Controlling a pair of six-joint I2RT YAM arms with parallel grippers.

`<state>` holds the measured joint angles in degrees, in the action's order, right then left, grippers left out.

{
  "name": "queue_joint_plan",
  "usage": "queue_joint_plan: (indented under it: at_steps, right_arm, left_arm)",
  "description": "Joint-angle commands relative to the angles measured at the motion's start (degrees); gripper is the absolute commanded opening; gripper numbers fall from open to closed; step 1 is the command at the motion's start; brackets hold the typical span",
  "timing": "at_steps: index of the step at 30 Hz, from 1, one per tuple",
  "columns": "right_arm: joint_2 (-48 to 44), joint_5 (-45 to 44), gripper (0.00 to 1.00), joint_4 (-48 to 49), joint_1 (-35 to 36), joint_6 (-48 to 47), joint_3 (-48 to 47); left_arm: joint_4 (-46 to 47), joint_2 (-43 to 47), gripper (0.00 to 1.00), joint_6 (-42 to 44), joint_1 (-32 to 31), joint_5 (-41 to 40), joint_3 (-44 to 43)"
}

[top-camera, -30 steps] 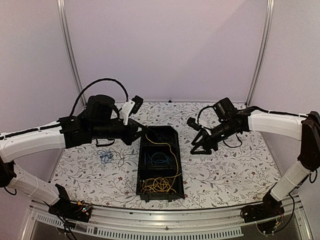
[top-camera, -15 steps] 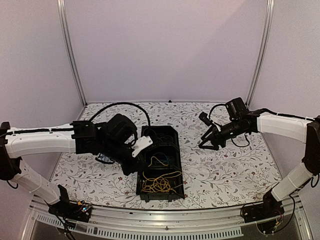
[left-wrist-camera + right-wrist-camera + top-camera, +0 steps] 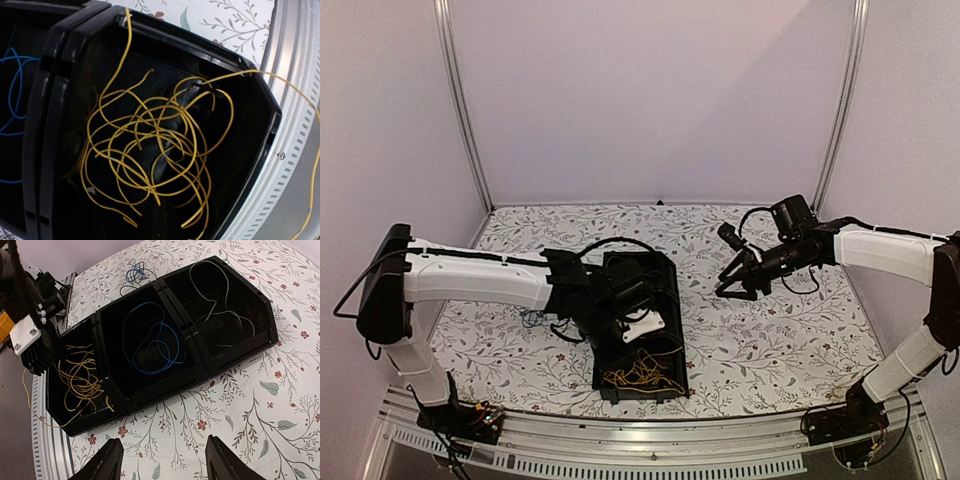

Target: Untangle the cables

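Left wrist view looks straight down into the near end bin of the tray point(image 3: 240, 352), where the yellow cables point(image 3: 155, 145) sit in one messy knot. One strand point(image 3: 280, 76) already hangs over the rim toward the rail point(image 3: 295, 150). The left gripper point(image 3: 39, 359) hangs right over that knot with its fingers shut, but I honestly can't tell if they're pinched on anything. The right gripper point(image 3: 164, 440) hovers beside the tray with its fingers spread wide and nothing in them. My worry is that grabbing into the middle of the knot and lifting brings the whole clump up, or cinches the loops tighter. The hanging strand could also snag on the rim or rail and drag the light tray along. The blue cable point(image 3: 160, 340) in the middle bin and the pale one point(image 3: 225, 295) in the far bin look safe enough. The blue bunch point(image 3: 134, 271) on the table sits close to the left arm, so a sloppy swing could sweep it.
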<state>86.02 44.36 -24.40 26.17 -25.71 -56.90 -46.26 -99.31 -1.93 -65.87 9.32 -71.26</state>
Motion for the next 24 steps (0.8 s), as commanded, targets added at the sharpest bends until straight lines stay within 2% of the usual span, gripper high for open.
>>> queue_joint_plan:
  at_steps: [1, 6, 10, 15, 18, 21, 24]
  right_arm:
    - [0.2, 2.3, 0.60, -0.3, 0.1, -0.1, 0.3]
    - [0.4, 4.4, 0.59, -0.7, 0.0, -0.5, 0.3]
    - [-1.2, 11.5, 0.52, -5.8, 1.3, -5.6, 0.3]
    - [-4.2, 9.0, 0.48, -11.6, 10.9, -14.7, 1.0]
    - [-3.3, 10.6, 0.49, -16.2, 16.9, -18.3, -0.8]
    - [-1.8, 3.2, 0.54, -13.4, 24.2, -16.4, -1.6]
    - [0.5, -0.2, 0.57, -11.3, 27.1, -14.6, -2.7]
  left_arm:
    - [-0.3, -1.9, 0.00, 1.7, -0.2, -3.3, -3.7]
    - [-0.2, -5.6, 0.00, 1.8, 0.7, -8.9, -5.8]
    - [-0.1, -6.9, 0.00, 3.7, 0.9, -8.7, -6.2]
    - [1.4, -6.7, 0.00, 3.9, 1.4, -4.8, -4.4]
    - [3.2, -5.0, 0.00, 3.1, 1.9, -3.9, -3.1]
    - [5.0, -2.7, 0.00, 2.2, 3.2, -3.2, -1.4]
    - [6.3, -0.6, 0.06, 1.4, 4.5, -2.1, 0.5]
